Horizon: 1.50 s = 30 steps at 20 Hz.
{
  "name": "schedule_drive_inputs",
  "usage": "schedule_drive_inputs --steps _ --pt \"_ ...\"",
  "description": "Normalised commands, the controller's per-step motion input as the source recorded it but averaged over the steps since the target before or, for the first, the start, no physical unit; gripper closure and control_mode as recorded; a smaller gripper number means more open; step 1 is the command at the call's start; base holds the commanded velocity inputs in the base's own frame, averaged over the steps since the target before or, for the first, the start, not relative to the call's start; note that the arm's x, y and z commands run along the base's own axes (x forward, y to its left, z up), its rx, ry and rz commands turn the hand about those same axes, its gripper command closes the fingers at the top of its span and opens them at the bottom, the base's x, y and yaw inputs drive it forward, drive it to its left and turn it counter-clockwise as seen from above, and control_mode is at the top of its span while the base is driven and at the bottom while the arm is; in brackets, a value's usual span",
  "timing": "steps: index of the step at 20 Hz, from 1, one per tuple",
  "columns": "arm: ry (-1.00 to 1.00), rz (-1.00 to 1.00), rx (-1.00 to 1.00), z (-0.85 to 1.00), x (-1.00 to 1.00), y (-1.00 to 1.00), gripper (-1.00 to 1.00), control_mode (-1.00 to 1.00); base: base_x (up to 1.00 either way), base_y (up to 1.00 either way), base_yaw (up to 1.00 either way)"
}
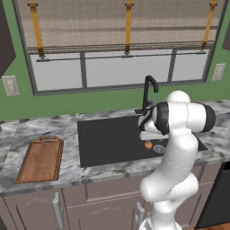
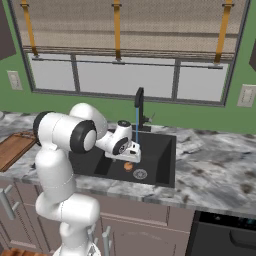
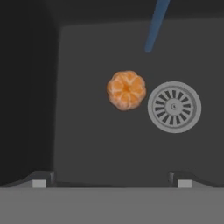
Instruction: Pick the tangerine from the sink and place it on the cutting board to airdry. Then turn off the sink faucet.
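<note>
tangerine (image 3: 126, 90) lies on the black sink (image 1: 105, 141) floor, just beside the round metal drain (image 3: 174, 106) and apart from it. the gripper (image 3: 111, 180) hangs above with its jaws wide apart, gripping nothing; just the fingertips (image 3: 40, 180) show in the hand view. the arm hides part of the faucet (image 1: 149, 92), and a thin blue stream (image 2: 137, 125) falls from it. the cutting board (image 1: 41, 159) lies on the counter, well left of the sink.

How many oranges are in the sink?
1. The tangerine lies on the floor of the sink, right beside the round metal drain. The arm hides part of the basin, so more could be hidden.
</note>
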Motion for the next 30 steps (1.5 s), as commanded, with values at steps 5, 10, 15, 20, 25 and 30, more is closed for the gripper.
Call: schedule_drive_inputs --steps 5,10,15,20,25,30 --pt "0.0 0.0 0.0 -0.17 0.15 0.0 -1.0 -1.0 0.0 0.0 0.0" --pt "0.0 0.0 0.0 -0.18 0.15 0.0 -1.0 -1.0 0.0 0.0 0.0" --pt "0.0 0.0 0.0 -0.2 0.17 0.0 -1.0 -1.0 0.0 0.0 0.0" --pt "0.0 0.0 0.0 -0.18 0.18 -0.03 -1.0 -1.0 0.0 0.0 0.0" --pt "0.0 0.0 0.0 -0.19 0.15 -0.02 -1.0 -1.0 0.0 0.0 0.0" --pt "0.0 0.0 0.01 -0.2 0.13 -0.03 -1.0 -1.0 0.0 0.0 0.0"
